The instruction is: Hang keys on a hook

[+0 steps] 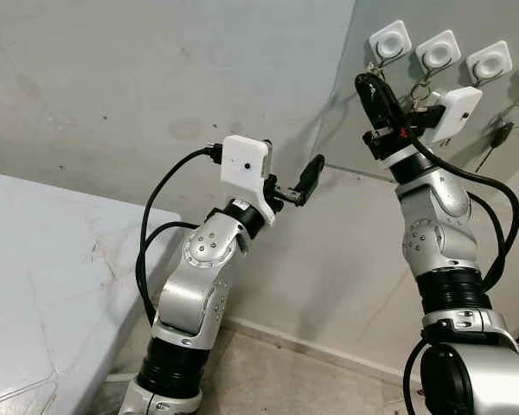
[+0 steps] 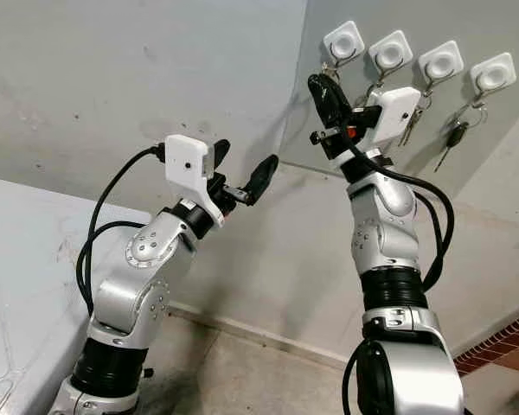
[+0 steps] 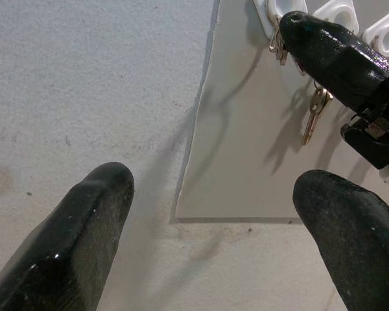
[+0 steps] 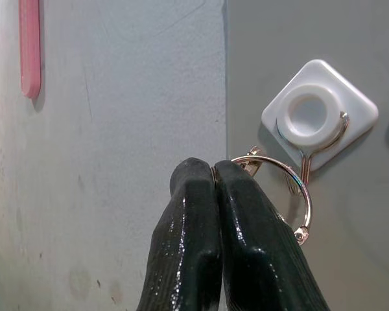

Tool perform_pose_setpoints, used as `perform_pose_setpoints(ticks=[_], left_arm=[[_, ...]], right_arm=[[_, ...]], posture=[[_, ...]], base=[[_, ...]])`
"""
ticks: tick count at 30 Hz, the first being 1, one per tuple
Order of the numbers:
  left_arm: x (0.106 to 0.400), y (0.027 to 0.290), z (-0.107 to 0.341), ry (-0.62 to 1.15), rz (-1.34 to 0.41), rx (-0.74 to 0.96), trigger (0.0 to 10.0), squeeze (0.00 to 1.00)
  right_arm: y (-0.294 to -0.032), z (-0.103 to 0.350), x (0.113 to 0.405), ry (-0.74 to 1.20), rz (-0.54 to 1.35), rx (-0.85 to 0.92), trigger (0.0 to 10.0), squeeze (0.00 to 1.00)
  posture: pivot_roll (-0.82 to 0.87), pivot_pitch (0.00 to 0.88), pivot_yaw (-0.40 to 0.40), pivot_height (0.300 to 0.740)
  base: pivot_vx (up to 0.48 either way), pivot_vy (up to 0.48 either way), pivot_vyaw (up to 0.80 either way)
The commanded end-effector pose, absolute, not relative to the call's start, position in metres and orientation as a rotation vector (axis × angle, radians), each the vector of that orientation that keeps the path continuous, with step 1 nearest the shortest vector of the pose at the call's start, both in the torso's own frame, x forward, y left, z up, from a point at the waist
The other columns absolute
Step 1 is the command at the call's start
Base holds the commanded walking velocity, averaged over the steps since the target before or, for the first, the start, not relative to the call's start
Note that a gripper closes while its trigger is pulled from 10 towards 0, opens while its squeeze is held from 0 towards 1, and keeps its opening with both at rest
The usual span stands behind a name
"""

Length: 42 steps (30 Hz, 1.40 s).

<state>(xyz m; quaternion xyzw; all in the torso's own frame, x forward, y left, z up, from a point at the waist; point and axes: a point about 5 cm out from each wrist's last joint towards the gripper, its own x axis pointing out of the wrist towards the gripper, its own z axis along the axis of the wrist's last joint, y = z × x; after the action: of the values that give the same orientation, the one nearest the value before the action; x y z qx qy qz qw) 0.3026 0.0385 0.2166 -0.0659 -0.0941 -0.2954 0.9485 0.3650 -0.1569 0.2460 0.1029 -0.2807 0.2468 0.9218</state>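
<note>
Silver key ring [image 4: 292,194] pinched by right hand [image 4: 214,170], just beside hook [image 4: 319,113]

Grey plaster wall [image 1: 138,95] ahead of me, stained and scuffed. A smoother grey panel [image 2: 467,216] is fixed over it, edge running down at a slant. Pale table top [image 1: 43,285] at my left, scratched, set against the wall. Light skirting strip [image 1: 311,346] along the wall's foot. Worn floor [image 2: 259,372] below. Pink strip [image 4: 30,45] upright on the wall.
</note>
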Motion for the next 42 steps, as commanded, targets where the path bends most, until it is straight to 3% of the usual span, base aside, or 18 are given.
perform_pose_setpoints(ticks=[1, 30, 42], left_arm=[[0.301, 0.036, 0.224, -0.216, -0.609, -0.142, 10.0, 0.00], [0.300, 0.038, 0.227, -0.217, -0.599, -0.160, 10.0, 0.00], [0.299, 0.039, 0.227, -0.212, -0.593, -0.166, 10.0, 0.00]], right_arm=[[-0.162, 0.255, 0.361, -0.630, 0.500, 0.206, 10.0, 0.00], [-0.173, 0.260, 0.378, -0.510, 0.559, 0.165, 10.0, 0.00], [-0.168, 0.240, 0.374, -0.445, 0.611, 0.163, 10.0, 0.00]], posture=[[0.00, 0.007, -0.097, 0.740], [0.01, 0.013, -0.107, 0.740], [0.01, 0.027, -0.106, 0.740]], base=[[0.000, 0.000, 0.00], [0.000, 0.000, 0.00], [0.000, 0.000, 0.00]])
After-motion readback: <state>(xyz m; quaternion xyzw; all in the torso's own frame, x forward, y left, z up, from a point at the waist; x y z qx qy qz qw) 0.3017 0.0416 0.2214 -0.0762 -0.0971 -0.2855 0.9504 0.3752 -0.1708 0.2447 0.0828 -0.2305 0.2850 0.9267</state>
